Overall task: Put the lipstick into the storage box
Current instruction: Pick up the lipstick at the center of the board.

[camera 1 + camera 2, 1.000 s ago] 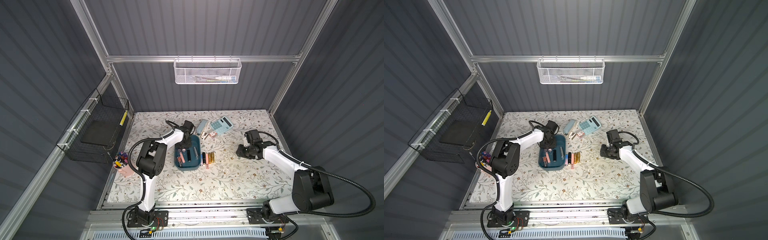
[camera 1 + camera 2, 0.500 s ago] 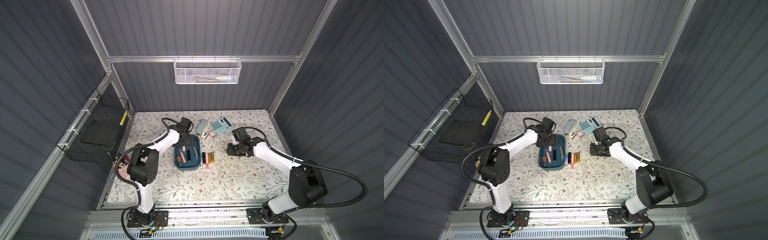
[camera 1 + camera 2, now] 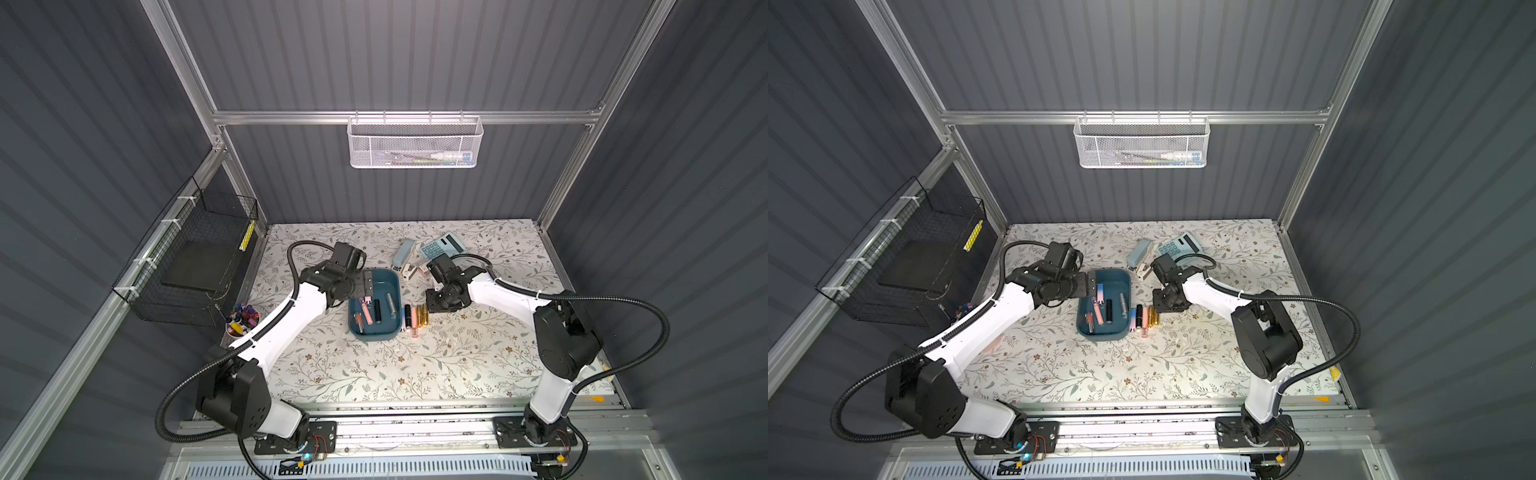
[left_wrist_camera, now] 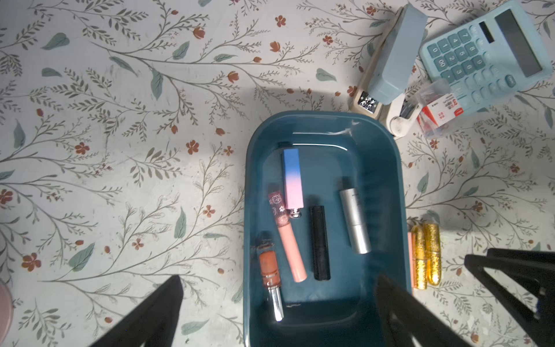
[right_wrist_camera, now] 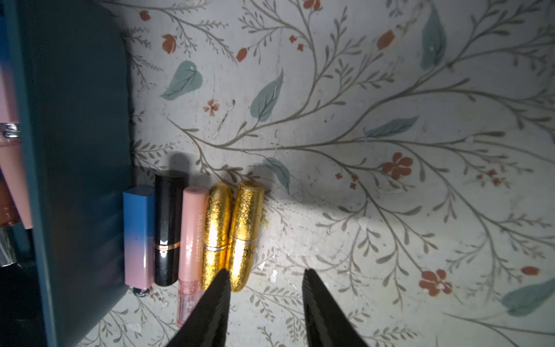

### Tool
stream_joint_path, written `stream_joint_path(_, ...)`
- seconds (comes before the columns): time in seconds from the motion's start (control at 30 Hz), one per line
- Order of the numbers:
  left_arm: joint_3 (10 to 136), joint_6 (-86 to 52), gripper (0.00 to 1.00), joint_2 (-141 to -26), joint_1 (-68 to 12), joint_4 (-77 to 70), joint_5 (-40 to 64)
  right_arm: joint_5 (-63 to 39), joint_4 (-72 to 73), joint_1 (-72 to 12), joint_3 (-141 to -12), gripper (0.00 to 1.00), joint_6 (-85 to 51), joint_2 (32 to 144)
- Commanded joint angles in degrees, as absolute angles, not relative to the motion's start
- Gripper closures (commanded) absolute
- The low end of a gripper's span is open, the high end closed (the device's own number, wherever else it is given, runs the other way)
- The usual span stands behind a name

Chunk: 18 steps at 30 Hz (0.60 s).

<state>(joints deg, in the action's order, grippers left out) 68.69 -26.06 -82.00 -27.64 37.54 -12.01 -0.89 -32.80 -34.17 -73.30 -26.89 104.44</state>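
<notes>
The teal storage box lies mid-table. Inside it are a blue-pink lipstick, a peach gloss, an orange one, a black one and a silver one. My left gripper hangs open over the box's far-left part, holding nothing. Beside the box's right wall lies a row: blue-pink, black, pink gloss and two gold lipsticks. My right gripper is open at the gold ones' near ends, empty.
A blue stapler, calculator and small staple packet sit behind the box. A pen cup stands at the table's left edge. A black wire basket and white mesh basket hang on the walls.
My left gripper has opened wide over the box. The right arm has swung left across the table to the row of lipsticks beside the box.
</notes>
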Motion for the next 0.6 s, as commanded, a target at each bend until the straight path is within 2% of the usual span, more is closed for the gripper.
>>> stream_joint_path(0.0, 66.9, -25.8, 0.0, -77.7, -27.3, 38.8, -13.6, 0.3, -35.8, -34.9, -75.6, 0.57, -27.7, 106.2)
stream_joint_path(0.57, 63.7, -24.3, 0.0, -73.8, -27.2, 38.8, -14.8, 1.0, -38.1, -37.0, -77.4, 0.58, -29.1, 111.2)
